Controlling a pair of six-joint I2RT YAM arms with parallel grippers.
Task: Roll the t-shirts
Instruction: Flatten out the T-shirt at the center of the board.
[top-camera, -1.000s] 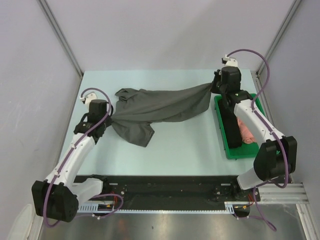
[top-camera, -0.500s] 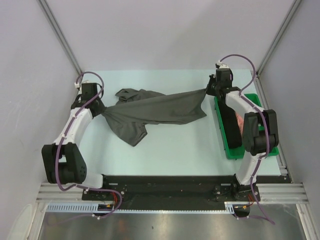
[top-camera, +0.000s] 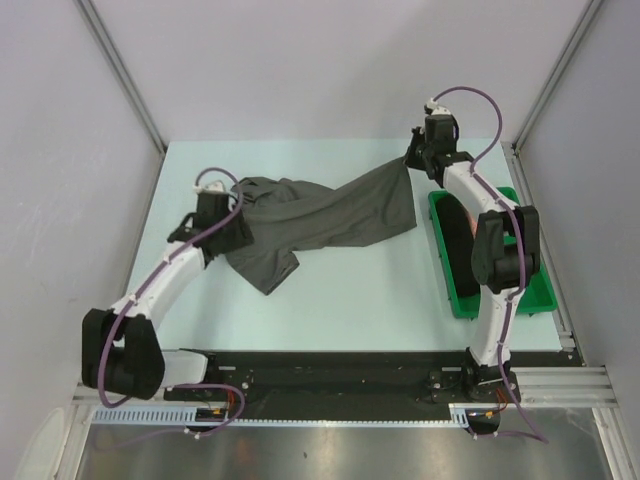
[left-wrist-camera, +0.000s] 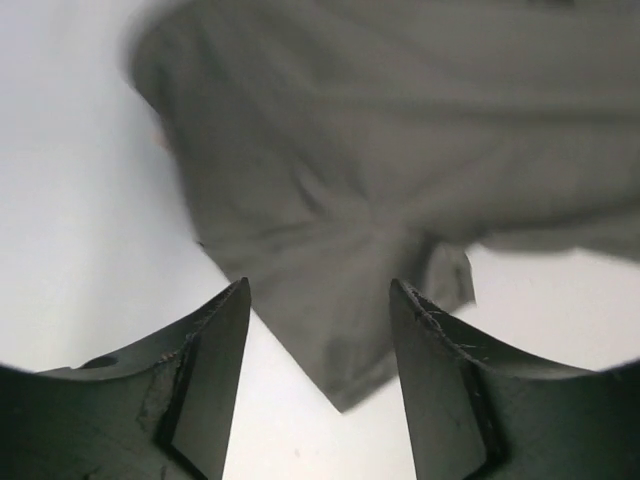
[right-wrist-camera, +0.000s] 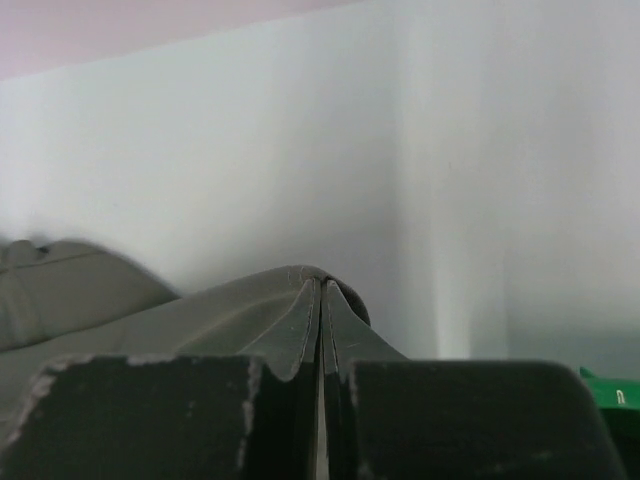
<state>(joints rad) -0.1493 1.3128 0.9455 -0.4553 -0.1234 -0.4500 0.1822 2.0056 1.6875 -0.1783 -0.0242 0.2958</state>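
A dark charcoal grey t-shirt (top-camera: 330, 215) lies stretched across the table from the left to the back right. My right gripper (top-camera: 412, 165) is shut on its right corner at the back, and the right wrist view shows the fabric (right-wrist-camera: 230, 310) pinched between the closed fingers of the gripper (right-wrist-camera: 322, 285). My left gripper (top-camera: 240, 228) stands open at the shirt's left end. In the left wrist view a corner of the shirt (left-wrist-camera: 340, 370) lies on the table below the gripper's (left-wrist-camera: 320, 290) spread fingers, not gripped. A black t-shirt (top-camera: 458, 245) lies in the tray.
A green plastic tray (top-camera: 530, 290) sits along the table's right edge, partly under my right arm; its corner (right-wrist-camera: 612, 388) shows in the right wrist view. Grey walls close in the table at the left, back and right.
My left gripper has opened and let go of the shirt's left end, which has dropped to the table. The right gripper has drawn its corner a little farther back.
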